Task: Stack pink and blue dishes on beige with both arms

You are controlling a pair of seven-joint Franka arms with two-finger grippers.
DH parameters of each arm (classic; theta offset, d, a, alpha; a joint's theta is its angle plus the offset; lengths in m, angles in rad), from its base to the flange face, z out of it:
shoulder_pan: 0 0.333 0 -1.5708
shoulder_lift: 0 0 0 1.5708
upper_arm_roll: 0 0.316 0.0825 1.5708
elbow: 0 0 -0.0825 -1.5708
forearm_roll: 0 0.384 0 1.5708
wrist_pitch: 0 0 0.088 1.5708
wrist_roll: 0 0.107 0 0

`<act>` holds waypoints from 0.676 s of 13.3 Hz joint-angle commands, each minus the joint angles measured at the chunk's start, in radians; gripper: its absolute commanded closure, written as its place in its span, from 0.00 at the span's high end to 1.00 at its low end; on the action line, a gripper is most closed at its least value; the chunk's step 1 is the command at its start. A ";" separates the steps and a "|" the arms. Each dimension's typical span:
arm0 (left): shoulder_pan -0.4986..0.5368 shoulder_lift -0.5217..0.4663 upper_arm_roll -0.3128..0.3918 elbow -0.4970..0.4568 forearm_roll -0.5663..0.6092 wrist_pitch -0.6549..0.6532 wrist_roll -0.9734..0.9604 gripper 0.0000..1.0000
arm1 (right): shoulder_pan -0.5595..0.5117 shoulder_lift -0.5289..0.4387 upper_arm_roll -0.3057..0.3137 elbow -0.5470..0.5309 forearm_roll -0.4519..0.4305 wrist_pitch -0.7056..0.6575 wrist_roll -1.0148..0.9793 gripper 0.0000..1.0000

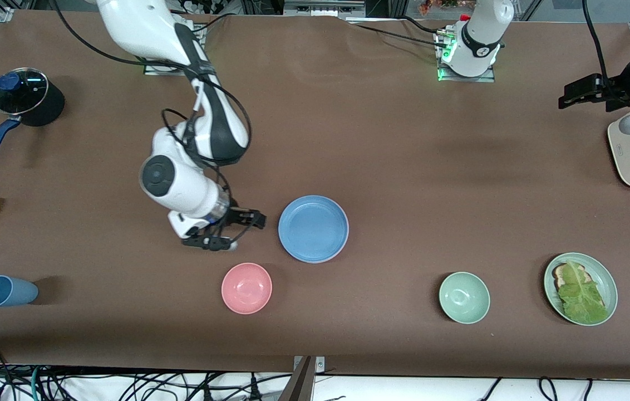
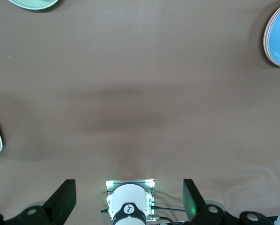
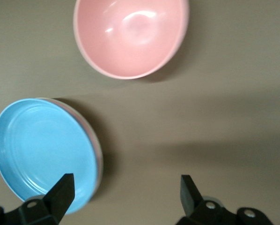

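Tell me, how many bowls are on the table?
2. The pink bowl sits nearer the front camera than the blue plate. The green bowl sits beside the green plate with lettuce, toward the left arm's end.

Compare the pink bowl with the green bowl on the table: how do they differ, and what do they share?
The pink bowl lies toward the right arm's end, near the blue plate and the open right gripper; the green bowl lies toward the left arm's end, beside the plate of lettuce. Both are upright, empty and similar in size.

Sky-blue plate (image 1: 313, 228), pink bowl (image 1: 246, 288), brown table (image 1: 382, 139)
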 commanded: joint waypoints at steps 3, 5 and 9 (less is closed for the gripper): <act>-0.010 -0.015 -0.015 -0.023 -0.011 0.011 0.013 1.00 | -0.001 -0.106 -0.223 0.099 -0.031 -0.377 -0.067 1.00; -0.010 0.011 -0.013 -0.019 -0.010 0.012 0.011 1.00 | -0.008 -0.098 -0.359 0.232 -0.025 -0.546 -0.141 1.00; -0.011 0.089 -0.015 0.081 -0.004 0.014 0.010 1.00 | 0.001 -0.153 -0.457 0.279 -0.115 -0.637 -0.463 1.00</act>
